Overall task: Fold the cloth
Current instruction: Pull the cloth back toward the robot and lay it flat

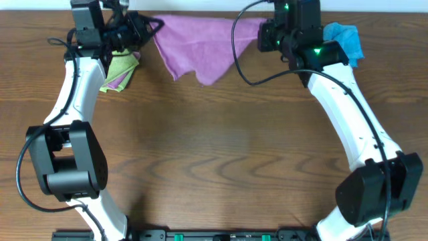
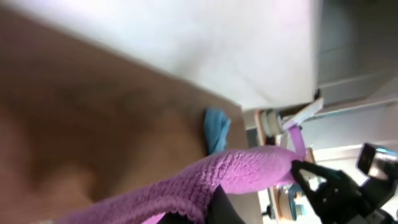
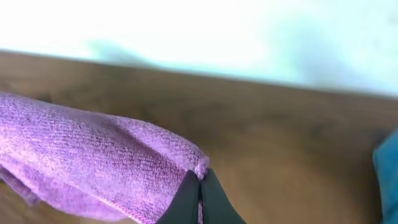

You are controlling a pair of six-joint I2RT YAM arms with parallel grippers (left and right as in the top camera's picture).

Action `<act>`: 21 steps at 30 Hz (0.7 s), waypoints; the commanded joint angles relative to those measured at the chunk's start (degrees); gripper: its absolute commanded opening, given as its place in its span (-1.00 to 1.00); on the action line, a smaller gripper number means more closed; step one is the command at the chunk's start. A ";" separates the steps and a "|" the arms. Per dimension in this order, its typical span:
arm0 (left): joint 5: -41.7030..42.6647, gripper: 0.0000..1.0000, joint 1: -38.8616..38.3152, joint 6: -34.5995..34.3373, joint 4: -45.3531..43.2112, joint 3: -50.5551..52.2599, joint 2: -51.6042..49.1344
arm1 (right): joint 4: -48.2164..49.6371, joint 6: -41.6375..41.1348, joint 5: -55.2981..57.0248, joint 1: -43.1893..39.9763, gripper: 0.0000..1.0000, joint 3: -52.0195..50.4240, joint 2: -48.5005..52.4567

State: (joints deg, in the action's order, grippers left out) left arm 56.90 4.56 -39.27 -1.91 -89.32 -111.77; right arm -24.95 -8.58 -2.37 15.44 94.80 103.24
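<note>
The purple cloth [image 1: 200,43] is stretched along the far edge of the table between my two grippers, its lower edge sagging to a point towards the table. My left gripper [image 1: 151,27] is shut on its left corner. My right gripper [image 1: 263,35] is shut on its right corner. In the left wrist view the cloth [image 2: 249,171] runs away from a dark finger [image 2: 222,208] towards the other arm's gripper [image 2: 326,186]. In the right wrist view the gripper [image 3: 199,179] pinches the corner of the cloth [image 3: 93,162] between closed fingers.
A bright blue cloth [image 1: 346,37] lies at the back right behind the right arm, also showing as a blue cloth [image 2: 216,129] and a blue cloth [image 3: 388,174]. A lime-green cloth [image 1: 120,67] lies at the back left under the left arm. A white wall borders the far edge.
</note>
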 commanded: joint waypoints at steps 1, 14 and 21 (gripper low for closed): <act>-0.17 -0.89 0.68 -7.21 -5.51 -0.55 -0.66 | 1.22 -0.39 0.85 -1.27 -0.97 2.01 0.57; -8.76 -0.88 2.60 34.45 43.82 -0.09 -0.74 | -24.26 0.02 3.63 -0.17 -0.97 0.33 0.96; -10.84 -0.88 2.60 37.90 48.48 7.10 -0.74 | -28.74 -5.49 3.45 3.08 -0.97 -8.79 0.92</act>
State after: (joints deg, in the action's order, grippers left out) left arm 49.84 5.96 -6.46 46.24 -85.67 -112.03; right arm -52.99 -10.68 -1.89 17.65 89.34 103.77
